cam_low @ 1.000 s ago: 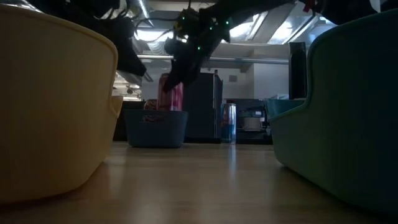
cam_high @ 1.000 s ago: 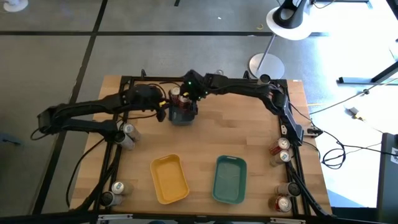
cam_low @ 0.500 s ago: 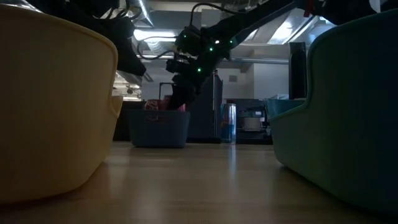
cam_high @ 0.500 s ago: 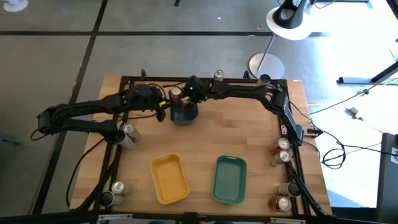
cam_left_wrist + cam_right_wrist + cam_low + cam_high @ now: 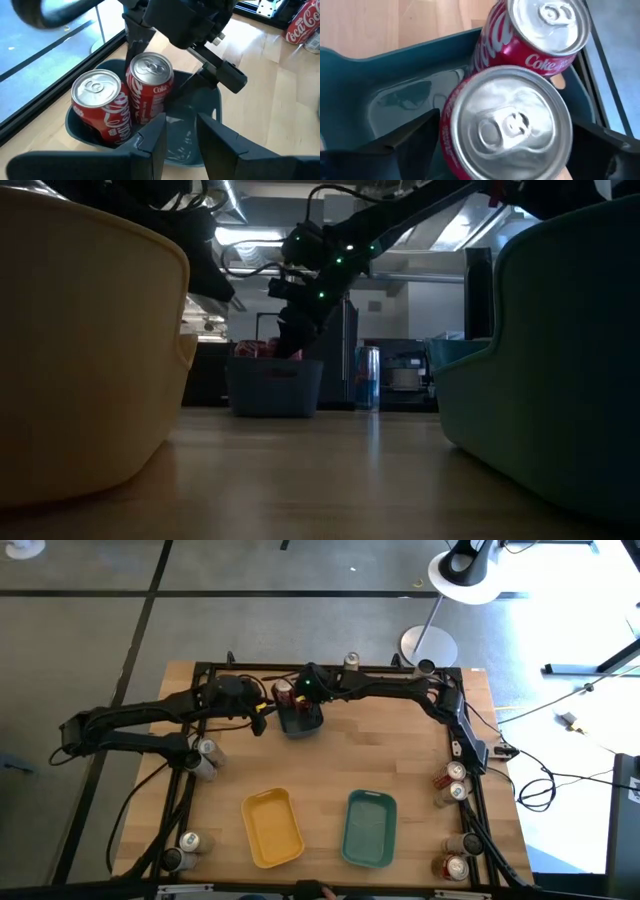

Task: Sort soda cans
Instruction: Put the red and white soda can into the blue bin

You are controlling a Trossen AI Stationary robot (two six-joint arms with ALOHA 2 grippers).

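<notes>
**A:** High view: my right gripper [image 5: 300,703] sits over the dark blue tray [image 5: 303,724] at the far middle of the table, left gripper [image 5: 262,718] at the tray's left edge. Risk: I lift out and a finger drags a red can [image 5: 284,692] over.

**B:** Low view?

**A:** Right gripper [image 5: 291,340] reaches down into the tray [image 5: 274,386]; red just shows above the rim. A blue can [image 5: 368,378] stands apart behind it. If the tray slides, the cans topple.

**B:** Left wrist?

**A:** Two red cans [image 5: 127,100] upright, touching, at one end of the tray [image 5: 202,107]. Left fingers [image 5: 150,142] are narrow, above the near rim.

**B:** Right wrist?

**A:** Nearer can [image 5: 506,122] sits between my right fingers [image 5: 407,135], which stand wide, gaps either side, gripping nothing. Second can [image 5: 540,35] leans against it, so a bump could tip both.
</notes>
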